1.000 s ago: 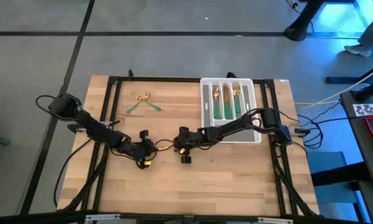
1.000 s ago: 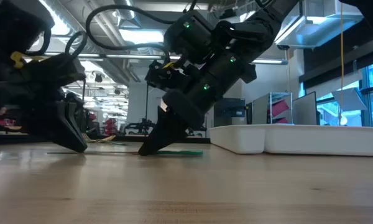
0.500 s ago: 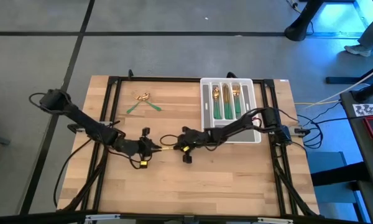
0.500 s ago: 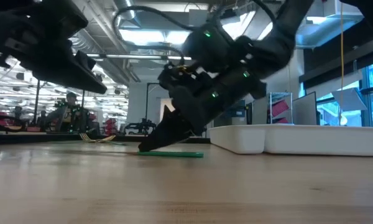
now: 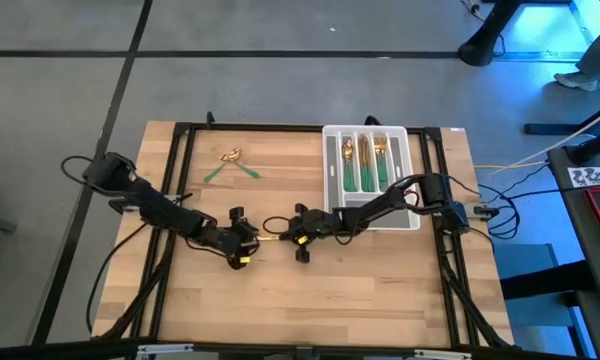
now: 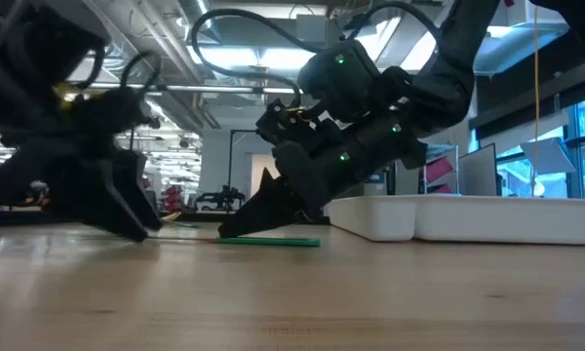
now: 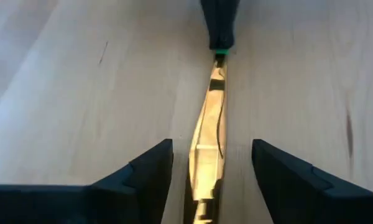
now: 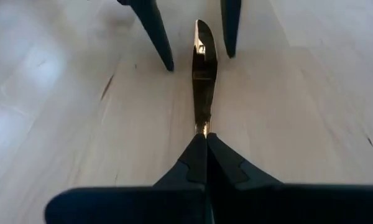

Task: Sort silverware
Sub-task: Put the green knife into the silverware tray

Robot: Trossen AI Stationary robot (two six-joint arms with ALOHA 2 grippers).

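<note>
At table centre, L gripper (image 5: 248,243) fingers now apart (R gripper (image 5: 292,236) pinches knife (image 8: 202,81)).

The high view looked straight down on the whole table (image 5: 380,290) from well above. The low view sat at tabletop height, looking level across the wood into the room, close to both arms. Each wrist view looked forward between its own arm's fingers, very near the wood. All 4 views shared the 1 knife (image 8: 204,74) at mid-table, and the 2 wrist views faced each other along it
</note>
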